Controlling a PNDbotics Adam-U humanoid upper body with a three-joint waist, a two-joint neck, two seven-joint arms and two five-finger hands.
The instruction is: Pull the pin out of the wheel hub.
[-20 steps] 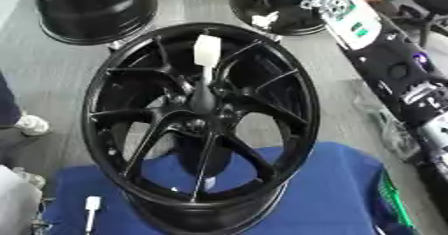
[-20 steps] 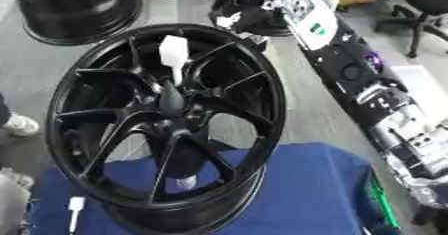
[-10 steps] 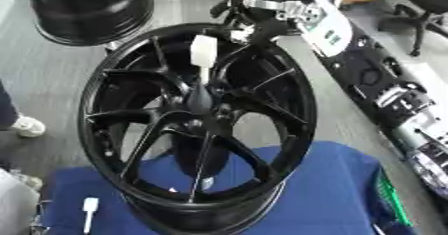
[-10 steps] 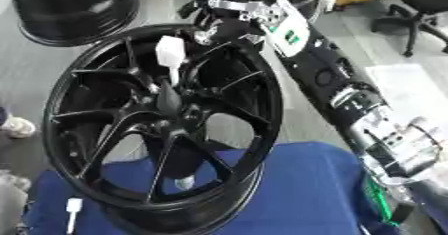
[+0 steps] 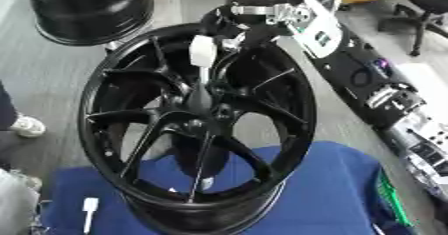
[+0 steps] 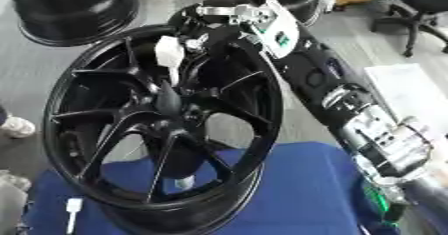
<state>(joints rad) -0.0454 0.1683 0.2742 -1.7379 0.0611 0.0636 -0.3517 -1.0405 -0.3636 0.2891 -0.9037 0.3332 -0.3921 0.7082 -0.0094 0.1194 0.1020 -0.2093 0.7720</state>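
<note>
White pin (image 5: 202,52) stands in wheel hub (image 5: 199,114), unlabelled.

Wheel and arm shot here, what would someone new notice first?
First the big black wheel, filling the middle and standing on a blue cloth. Next the white-headed pin sticking up from its center, with the robot's right hand reaching in from the upper right, close to the pin's head. A second small white pin lies on the cloth at lower left.
</note>
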